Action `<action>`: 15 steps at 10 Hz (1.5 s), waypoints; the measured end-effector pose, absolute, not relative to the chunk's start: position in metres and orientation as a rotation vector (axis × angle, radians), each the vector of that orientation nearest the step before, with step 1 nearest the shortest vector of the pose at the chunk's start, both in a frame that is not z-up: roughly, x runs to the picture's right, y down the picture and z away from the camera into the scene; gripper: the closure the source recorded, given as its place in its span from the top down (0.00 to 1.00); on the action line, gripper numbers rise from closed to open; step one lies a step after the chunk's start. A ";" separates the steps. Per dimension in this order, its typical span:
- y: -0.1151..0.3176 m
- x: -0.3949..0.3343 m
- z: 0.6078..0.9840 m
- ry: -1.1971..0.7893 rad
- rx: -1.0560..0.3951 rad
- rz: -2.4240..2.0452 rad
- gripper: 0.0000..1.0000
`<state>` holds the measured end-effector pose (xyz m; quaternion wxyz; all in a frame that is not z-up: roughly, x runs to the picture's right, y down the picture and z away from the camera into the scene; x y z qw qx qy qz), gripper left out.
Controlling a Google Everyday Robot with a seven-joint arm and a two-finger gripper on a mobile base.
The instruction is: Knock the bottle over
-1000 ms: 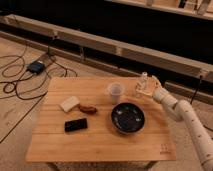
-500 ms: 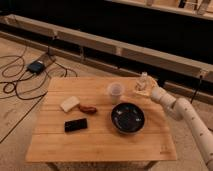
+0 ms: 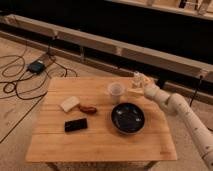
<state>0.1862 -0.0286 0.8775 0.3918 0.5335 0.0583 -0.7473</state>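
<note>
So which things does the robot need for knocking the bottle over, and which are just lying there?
For the job:
- bottle, upright at the table's far right edge
- claw, right next to the bottle

Just lying about:
- cup
- dark bowl
- pale sponge
- reddish-brown lump
- flat black thing
- table, which holds them all

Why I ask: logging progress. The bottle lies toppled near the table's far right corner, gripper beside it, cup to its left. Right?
No. The camera view shows the bottle standing upright, not toppled; it is near the table's far right corner, gripper beside it, cup to its left.
</note>
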 end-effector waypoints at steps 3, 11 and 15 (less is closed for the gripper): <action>-0.031 0.178 0.868 0.105 1.385 -1.886 0.80; -0.063 0.192 0.835 0.117 1.448 -1.836 0.80; -0.067 0.193 0.831 0.125 1.457 -1.831 0.80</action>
